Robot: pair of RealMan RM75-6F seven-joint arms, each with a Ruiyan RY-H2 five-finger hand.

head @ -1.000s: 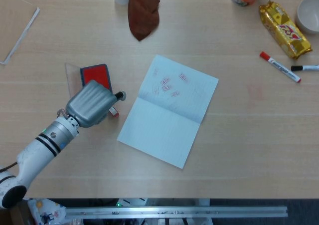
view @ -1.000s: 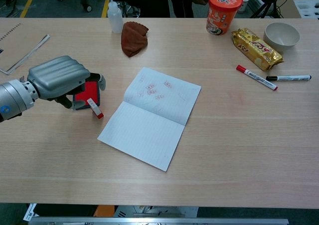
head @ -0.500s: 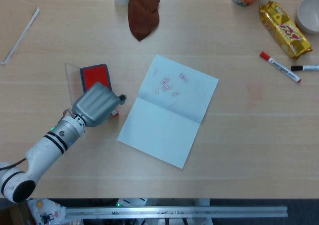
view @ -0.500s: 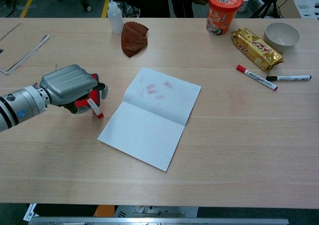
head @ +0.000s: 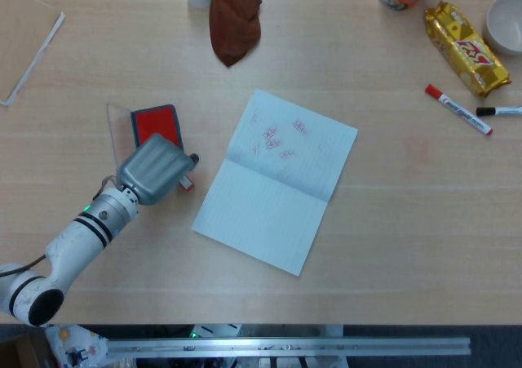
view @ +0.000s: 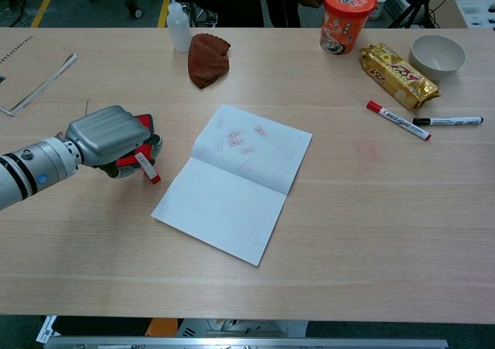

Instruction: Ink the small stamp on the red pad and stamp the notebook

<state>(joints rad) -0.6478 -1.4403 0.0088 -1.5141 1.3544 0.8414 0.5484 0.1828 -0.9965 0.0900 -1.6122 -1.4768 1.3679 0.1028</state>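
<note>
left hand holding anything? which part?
Cannot tell. The left hand is curled over the small stamp, whose lower end sticks out; the grip itself is hidden.

One notebook (view: 234,180), one small stamp (view: 148,168), one red pad (head: 155,123). Two markers: a red-capped one (view: 397,120) and a black one (view: 447,121). One brown cloth (view: 207,58), one squeeze bottle (view: 176,22), one orange cup (view: 346,17), one gold snack packet (view: 397,74), one white bowl (view: 437,55). One hand (view: 112,138).

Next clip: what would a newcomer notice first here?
The silver left hand at the table's left side, closed over the small stamp beside the red ink pad. Next, the open notebook at centre, with several red stamp marks already on its upper page.
</note>
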